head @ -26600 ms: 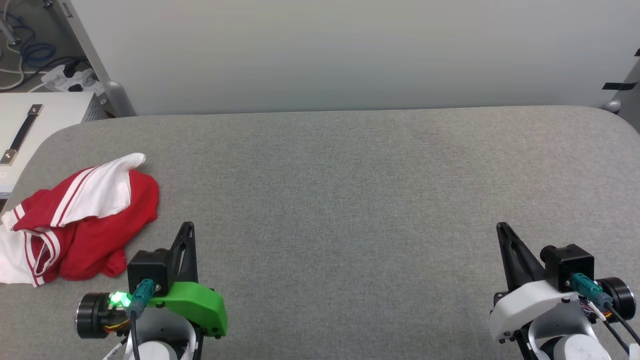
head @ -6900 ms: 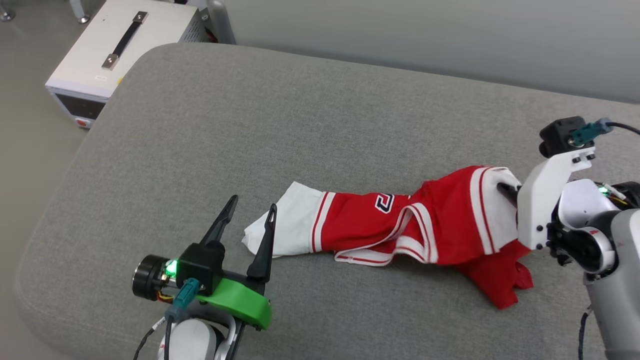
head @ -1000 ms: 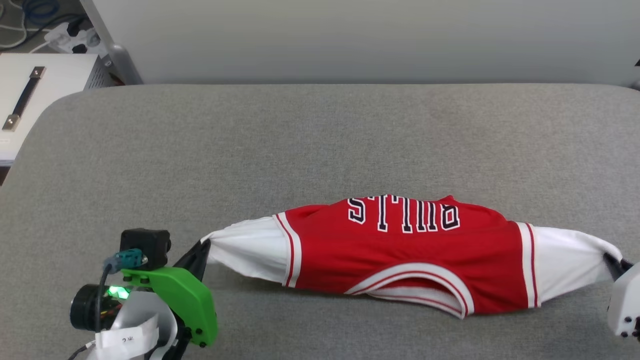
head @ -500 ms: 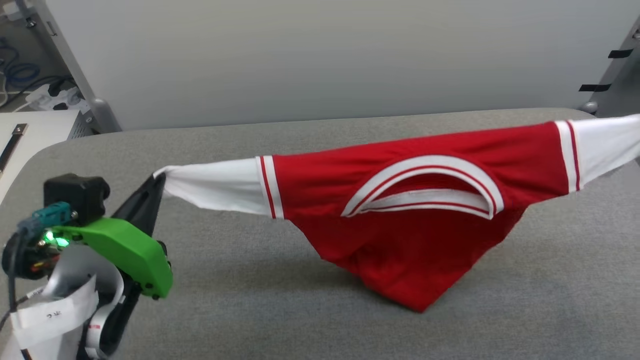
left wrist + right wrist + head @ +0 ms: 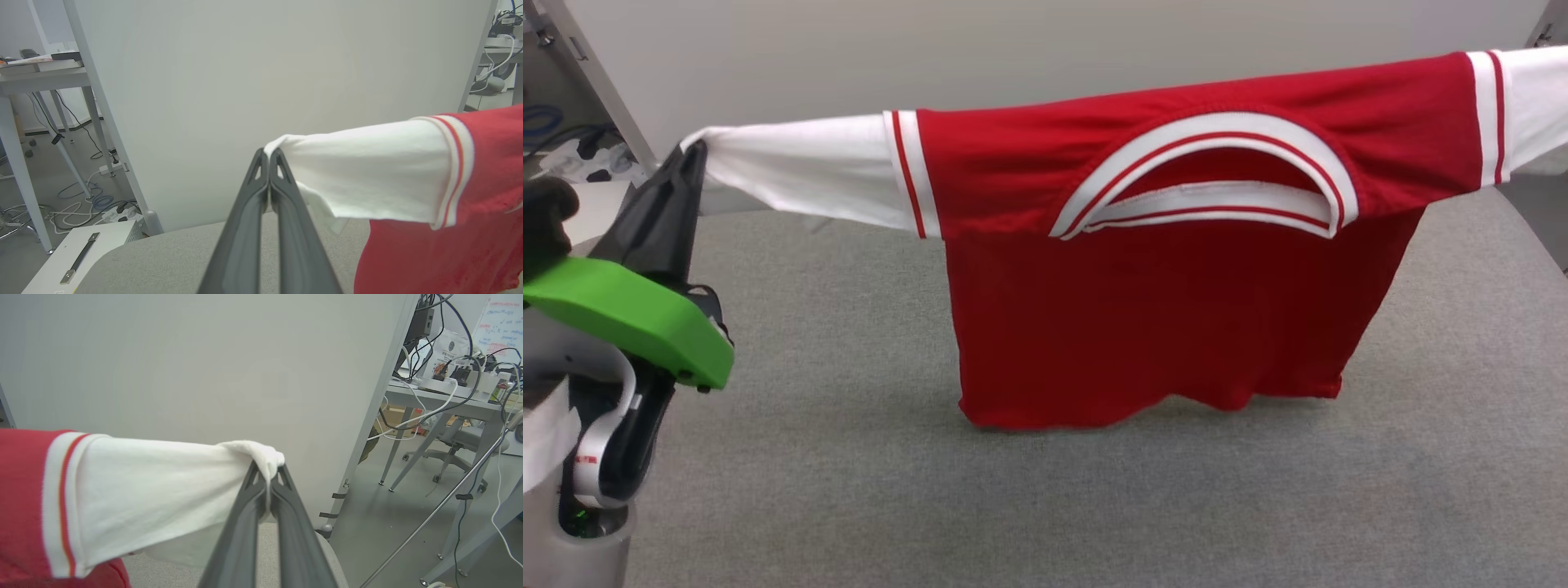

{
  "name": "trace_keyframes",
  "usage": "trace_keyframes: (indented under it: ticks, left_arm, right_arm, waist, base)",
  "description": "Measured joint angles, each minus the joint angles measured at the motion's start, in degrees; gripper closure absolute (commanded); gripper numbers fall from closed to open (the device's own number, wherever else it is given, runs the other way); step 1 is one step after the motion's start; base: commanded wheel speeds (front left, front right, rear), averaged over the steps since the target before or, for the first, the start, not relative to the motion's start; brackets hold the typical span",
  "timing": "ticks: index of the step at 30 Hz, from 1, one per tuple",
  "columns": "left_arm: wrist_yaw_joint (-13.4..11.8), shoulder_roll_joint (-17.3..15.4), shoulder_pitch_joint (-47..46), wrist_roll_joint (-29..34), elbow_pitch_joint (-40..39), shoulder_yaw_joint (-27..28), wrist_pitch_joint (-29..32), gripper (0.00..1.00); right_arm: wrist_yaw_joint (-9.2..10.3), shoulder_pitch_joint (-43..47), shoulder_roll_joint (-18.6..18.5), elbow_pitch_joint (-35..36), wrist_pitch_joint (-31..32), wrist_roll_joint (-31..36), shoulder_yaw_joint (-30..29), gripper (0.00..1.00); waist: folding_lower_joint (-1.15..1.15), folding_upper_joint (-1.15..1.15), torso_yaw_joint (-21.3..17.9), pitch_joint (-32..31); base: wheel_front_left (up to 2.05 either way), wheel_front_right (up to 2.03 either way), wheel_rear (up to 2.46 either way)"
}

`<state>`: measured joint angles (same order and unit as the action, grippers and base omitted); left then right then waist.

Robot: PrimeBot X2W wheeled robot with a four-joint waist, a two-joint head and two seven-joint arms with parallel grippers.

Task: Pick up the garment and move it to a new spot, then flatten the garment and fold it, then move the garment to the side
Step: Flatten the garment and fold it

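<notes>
The grey padded table (image 5: 849, 506) is lying under everything. The red shirt (image 5: 1160, 327) is hanging in the air over the table's middle, stretched wide by both white sleeves, with its striped collar (image 5: 1209, 175) facing the head camera. Its bottom hem is dangling close to the table's surface, and whether it is brushing the fabric cannot be told. A white box (image 5: 81, 261) with a handle is sitting on the floor just beyond the table's far left corner. The left gripper (image 5: 690, 155) is pinching the tip of the left-hand sleeve (image 5: 800, 175), its two dark fingers pressed together on the cloth. The right gripper (image 5: 269, 469) is clamping the end of the other sleeve (image 5: 163, 490), fingers closed on a bunched white fold.
</notes>
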<state>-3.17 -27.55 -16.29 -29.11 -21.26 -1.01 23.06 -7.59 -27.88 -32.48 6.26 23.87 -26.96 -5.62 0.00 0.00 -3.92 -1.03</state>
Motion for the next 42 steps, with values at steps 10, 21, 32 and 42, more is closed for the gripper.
trace_keyframes:
  ticks: [10,21,32,42]
  left_arm:
    - [3.1,-2.8,-12.1,-1.8,4.5,0.8,0.2,1.00]
    - [7.5,-6.6,-35.5,-0.1,15.2,-1.6,-1.9,1.00]
    - [9.0,-4.8,-61.4,4.6,32.8,-4.8,-13.5,1.00]
    - [9.7,-1.7,-68.0,6.0,48.9,-6.6,-26.9,1.00]
  right_arm:
    - [0.00,-11.6,-0.1,-4.8,-0.5,-0.1,3.0,1.00]
    - [-0.01,-33.7,-0.1,-16.2,-4.8,2.7,7.8,1.00]
    - [-0.02,-56.9,4.5,-30.8,-14.4,9.7,8.0,1.00]
    - [-0.02,-62.7,7.8,-42.0,-23.4,12.7,9.5,1.00]
  waist:
    - [0.00,0.00,0.4,5.7]
    - [0.00,0.00,1.2,16.7]
    - [0.01,0.00,1.9,28.9]
    - [0.02,0.00,3.3,37.2]
  base:
    - [0.00,0.00,0.00]
    - [0.00,0.00,0.00]
    - [0.00,0.00,0.00]
    - [0.00,0.00,0.00]
